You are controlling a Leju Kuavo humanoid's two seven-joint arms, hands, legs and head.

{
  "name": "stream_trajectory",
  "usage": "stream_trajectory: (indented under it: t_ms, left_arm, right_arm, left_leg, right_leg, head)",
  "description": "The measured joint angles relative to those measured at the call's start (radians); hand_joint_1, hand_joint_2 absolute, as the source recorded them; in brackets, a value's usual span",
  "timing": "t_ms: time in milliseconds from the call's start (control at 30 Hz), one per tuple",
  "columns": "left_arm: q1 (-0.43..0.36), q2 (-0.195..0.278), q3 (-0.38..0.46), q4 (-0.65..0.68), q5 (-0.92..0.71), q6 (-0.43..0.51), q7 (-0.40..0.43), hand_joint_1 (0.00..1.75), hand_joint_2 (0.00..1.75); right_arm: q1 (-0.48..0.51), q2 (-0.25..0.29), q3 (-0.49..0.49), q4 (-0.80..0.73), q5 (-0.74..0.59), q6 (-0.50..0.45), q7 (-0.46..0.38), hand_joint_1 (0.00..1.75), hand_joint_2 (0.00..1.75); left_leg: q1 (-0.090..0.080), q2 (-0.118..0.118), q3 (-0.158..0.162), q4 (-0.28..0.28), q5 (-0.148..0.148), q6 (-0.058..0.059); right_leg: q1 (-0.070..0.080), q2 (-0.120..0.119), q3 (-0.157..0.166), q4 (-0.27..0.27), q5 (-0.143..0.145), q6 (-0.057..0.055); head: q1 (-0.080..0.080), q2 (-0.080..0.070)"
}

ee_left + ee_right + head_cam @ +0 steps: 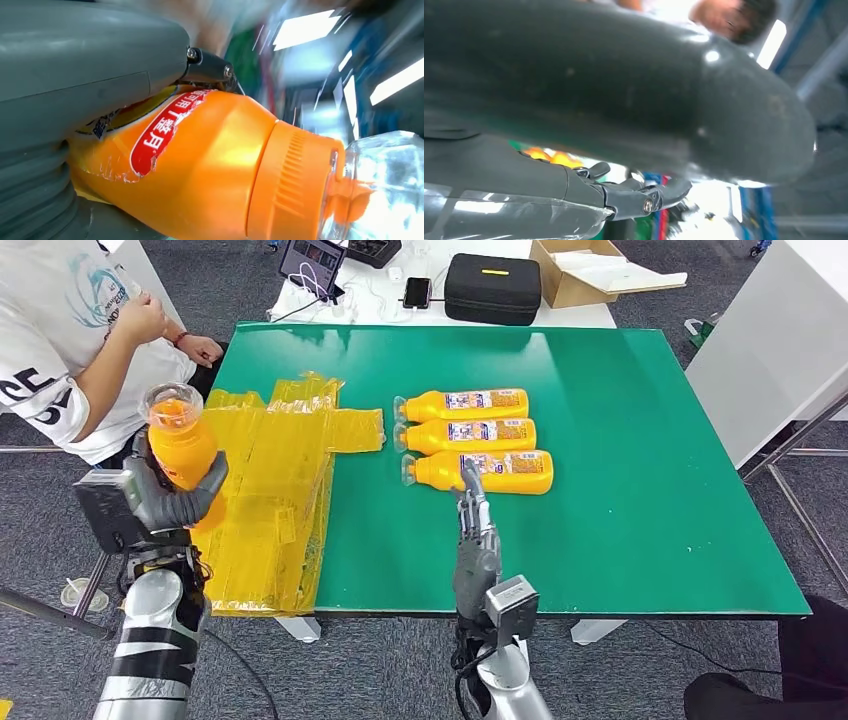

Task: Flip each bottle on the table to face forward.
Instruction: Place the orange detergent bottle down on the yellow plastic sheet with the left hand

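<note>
Gripping one orange bottle upright, left of the green table, is the left hand. Three bottles lie side by side on the table; the right hand, fingers extended with nothing held, is raised clear of them.

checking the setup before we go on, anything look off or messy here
Yes. The yellow plastic sheet is crumpled and hangs over the green table's near-left edge. The left hand holds a bottle whose label looks scuffed and torn in the left wrist view. The three lying bottles are neatly lined up.
</note>
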Motion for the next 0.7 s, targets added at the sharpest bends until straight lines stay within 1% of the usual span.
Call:
stream_trajectory:
  t_ms: [67, 100, 167, 233, 400, 500, 600, 700]
  left_arm:
    - [-0.041, 0.012, -0.017, 0.057, -0.214, 0.136, 0.003, 1.75, 1.75]
    - [-0.063, 0.019, -0.03, 0.095, -0.309, 0.186, 0.014, 1.75, 1.75]
    - [-0.103, 0.031, -0.06, 0.178, -0.451, 0.25, 0.038, 1.75, 1.75]
    - [-0.133, 0.04, -0.086, 0.25, -0.512, 0.277, 0.05, 1.75, 1.75]
    - [-0.172, 0.052, -0.12, 0.354, -0.546, 0.286, 0.066, 1.75, 1.75]
    - [-0.204, 0.067, -0.155, 0.425, -0.676, 0.28, 0.123, 1.75, 1.75]
    - [-0.238, 0.086, -0.196, 0.512, -0.79, 0.241, 0.165, 1.75, 1.75]
    - [-0.258, 0.101, -0.207, 0.583, -0.833, 0.183, 0.171, 1.75, 1.75]
  right_arm:
    - [0.004, 0.0, 0.006, -0.055, -0.01, -0.021, -0.001, 0.0, 0.0]
    - [0.004, 0.0, 0.012, -0.077, -0.01, -0.029, -0.001, 0.0, 0.0]
    - [0.003, 0.0, 0.026, -0.108, -0.007, -0.041, -0.001, 0.0, 0.0]
    - [0.003, 0.0, 0.04, -0.13, -0.003, -0.046, -0.001, 0.0, 0.0]
    - [0.003, 0.0, 0.054, -0.159, -0.002, -0.05, -0.001, 0.0, 0.0]
    - [0.001, -0.005, 0.066, -0.166, -0.002, -0.049, -0.001, 0.0, 0.0]
    - [-0.002, -0.01, 0.077, -0.168, -0.005, -0.042, -0.001, 0.0, 0.0]
    - [-0.003, -0.014, 0.08, -0.168, -0.011, -0.027, -0.001, 0.0, 0.0]
  left_leg:
    - [0.0, 0.0, 0.0, 0.0, 0.0, 0.0]
    - [0.0, 0.0, 0.0, 0.0, 0.0, 0.0]
    - [0.0, 0.0, 0.001, 0.0, 0.0, 0.0]
    - [0.0, 0.0, 0.001, 0.0, 0.0, 0.0]
    - [0.0, 0.001, 0.001, 0.0, 0.0, 0.0]
    - [0.0, 0.001, 0.0, 0.0, 0.0, 0.0]
    - [0.0, 0.001, 0.0, 0.0, 0.0, 0.0]
    - [0.0, 0.002, 0.0, 0.0, 0.0, 0.0]
  right_leg:
    - [0.0, 0.0, 0.0, 0.0, 0.0, 0.0]
    - [0.0, 0.0, 0.001, 0.0, 0.0, 0.0]
    - [0.0, 0.0, 0.001, 0.0, 0.0, 0.0]
    - [0.0, 0.0, 0.001, 0.0, 0.001, -0.001]
    - [0.0, 0.0, 0.0, 0.0, 0.002, -0.002]
    - [0.0, 0.0, 0.0, 0.0, 0.001, -0.002]
    - [0.0, 0.0, 0.0, 0.0, 0.002, -0.002]
    - [0.0, 0.001, 0.0, 0.0, 0.002, -0.002]
  head:
    - [0.0, 0.0]
    - [0.0, 0.0]
    - [0.0, 0.0]
    - [0.0, 0.0]
    - [0.0, 0.0]
    - [0.0, 0.0]
    - [0.0, 0.0]
    - [0.0, 0.0]
